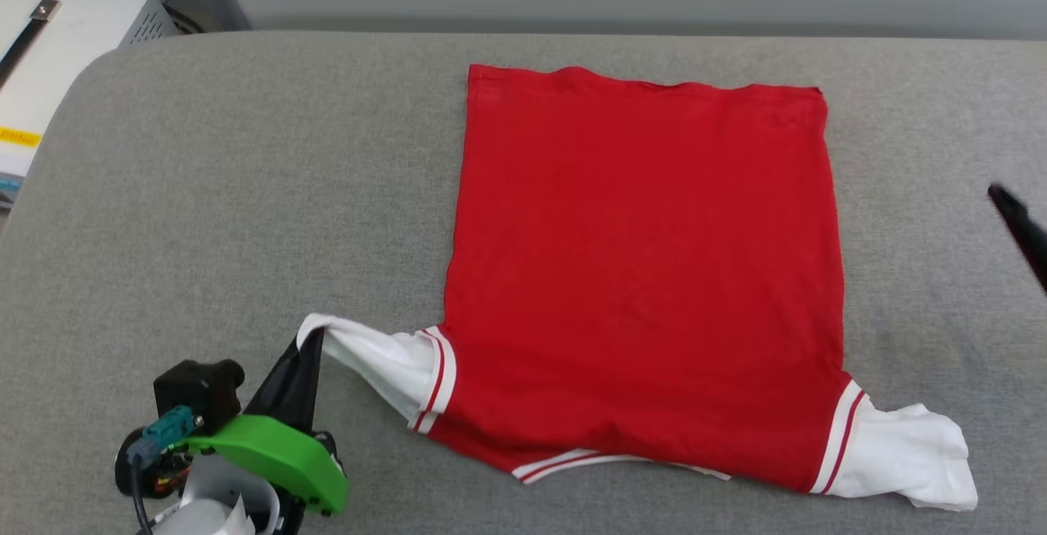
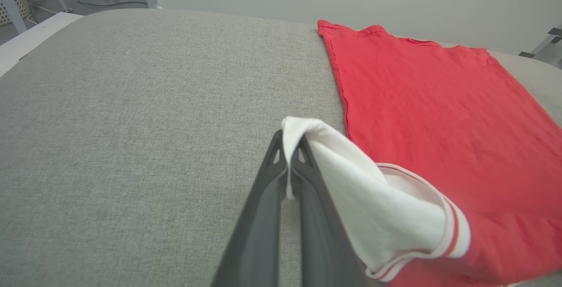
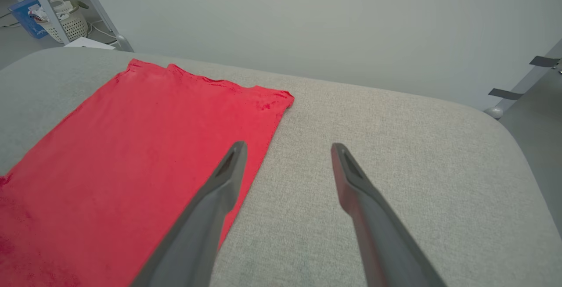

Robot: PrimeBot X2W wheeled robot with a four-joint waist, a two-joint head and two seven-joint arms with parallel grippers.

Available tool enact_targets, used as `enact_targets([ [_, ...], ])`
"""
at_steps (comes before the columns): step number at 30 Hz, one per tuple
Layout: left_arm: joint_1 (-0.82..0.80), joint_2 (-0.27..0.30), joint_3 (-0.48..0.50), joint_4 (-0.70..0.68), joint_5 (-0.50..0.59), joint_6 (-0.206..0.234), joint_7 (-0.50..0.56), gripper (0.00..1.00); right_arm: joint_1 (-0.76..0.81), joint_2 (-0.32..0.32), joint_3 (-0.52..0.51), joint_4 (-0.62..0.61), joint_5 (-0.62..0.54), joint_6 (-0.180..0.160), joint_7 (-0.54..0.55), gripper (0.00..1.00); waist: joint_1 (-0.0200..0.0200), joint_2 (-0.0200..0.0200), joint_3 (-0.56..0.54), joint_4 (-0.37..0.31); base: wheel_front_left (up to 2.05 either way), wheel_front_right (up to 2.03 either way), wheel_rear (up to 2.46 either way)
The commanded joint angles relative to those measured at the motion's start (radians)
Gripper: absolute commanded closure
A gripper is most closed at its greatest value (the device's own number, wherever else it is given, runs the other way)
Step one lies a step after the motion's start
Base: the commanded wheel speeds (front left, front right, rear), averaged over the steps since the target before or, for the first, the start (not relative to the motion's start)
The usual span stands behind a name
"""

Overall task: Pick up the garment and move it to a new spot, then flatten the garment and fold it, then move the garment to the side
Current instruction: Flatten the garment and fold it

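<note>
The garment (image 1: 646,273) lies spread on the grey padded table (image 1: 245,191), plain red side up, hem at the far end; its lettering is hidden. My left gripper (image 1: 309,339) at the lower left is shut on the tip of the white left sleeve (image 1: 372,359), pulled out sideways and lifted a little. The left wrist view shows the sleeve (image 2: 373,208) pinched between the fingertips (image 2: 290,146). The other white sleeve (image 1: 908,457) lies crumpled at the lower right. My right gripper (image 3: 287,151) hovers open over the table beside the garment's (image 3: 131,168) right edge; one dark finger (image 1: 1018,224) shows at the head view's right border.
A white box-like machine (image 1: 57,44) stands beyond the table's far left corner. A laundry basket (image 3: 66,23) and metal frame legs sit on the floor behind. Bare grey table surface stretches left of the garment (image 2: 131,124) and to its right (image 3: 395,168).
</note>
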Motion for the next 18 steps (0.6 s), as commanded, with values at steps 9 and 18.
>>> enact_targets([
  [9, -0.141, -0.048, -0.017, -0.042, 0.075, 0.011, -0.033, 1.00, -0.428, -0.050, 0.040, 0.098, 0.009, -0.001, 0.408, 0.00, 0.0001, 0.0000, 0.208, 0.111, 0.00, 0.00, 0.00],
  [18, -0.237, -0.112, -0.035, -0.060, 0.110, -0.004, -0.057, 1.00, -0.770, -0.005, 0.132, 0.330, -0.064, -0.001, 0.770, 0.00, 0.0001, 0.0000, 0.359, 0.184, 0.00, 0.00, 0.00],
])
